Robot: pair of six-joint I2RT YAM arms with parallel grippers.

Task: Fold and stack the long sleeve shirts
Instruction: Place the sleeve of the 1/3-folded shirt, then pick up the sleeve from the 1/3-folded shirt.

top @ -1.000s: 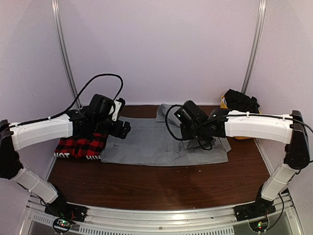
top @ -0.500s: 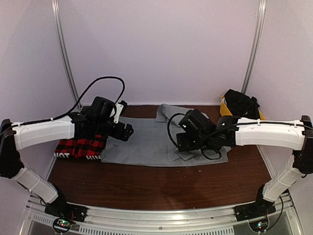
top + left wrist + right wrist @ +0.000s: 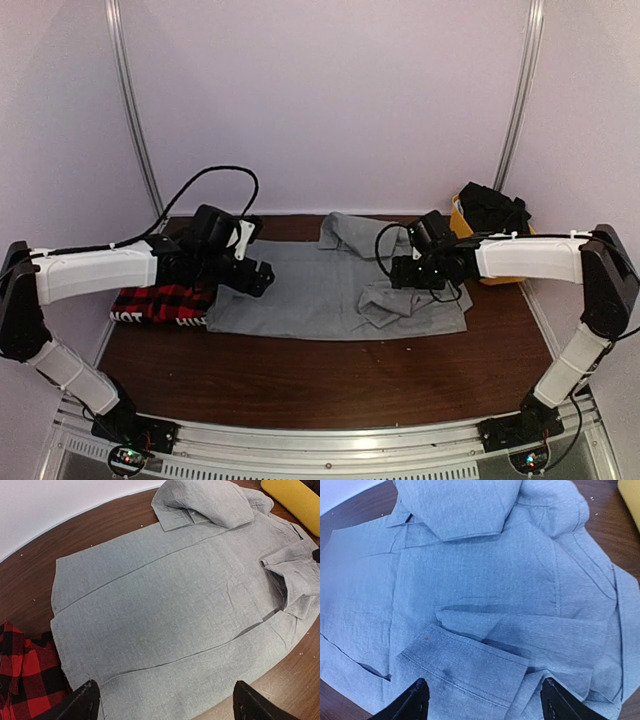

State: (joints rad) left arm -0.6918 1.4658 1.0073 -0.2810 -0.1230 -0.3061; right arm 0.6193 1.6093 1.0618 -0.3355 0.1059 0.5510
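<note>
A plain grey button-up cloth shirt (image 3: 310, 290) lies spread flat across the middle of the dark brown wooden table (image 3: 300, 385). Its near edge runs roughly parallel to the table's front, and a broad bare strip of wood lies between that edge and the arm bases. At the far edge a folded grey flap bunches close to the back wall. On the right side a sleeve with its cuff is doubled back onto the shirt's body. A folded red-and-black plaid cloth shirt (image 3: 160, 303) sits at the left edge of the table, just beside the grey shirt's near left corner. Whether the two overlap there cannot be told. In the far right corner a yellow plastic bin (image 3: 458, 212) holds a dark bundle of cloth (image 3: 492, 208), near the grey shirt's far right corner, with bare wood to the right of the shirt. The left gripper (image 3: 167, 702) hangs above the grey shirt's left side with its jaws spread wide and nothing between them. The right gripper (image 3: 485, 702) hangs over the doubled-back cuff, jaws also wide apart and gripping nothing. In all there are two shirts, two grippers, one bin and one dark bundle.
</note>
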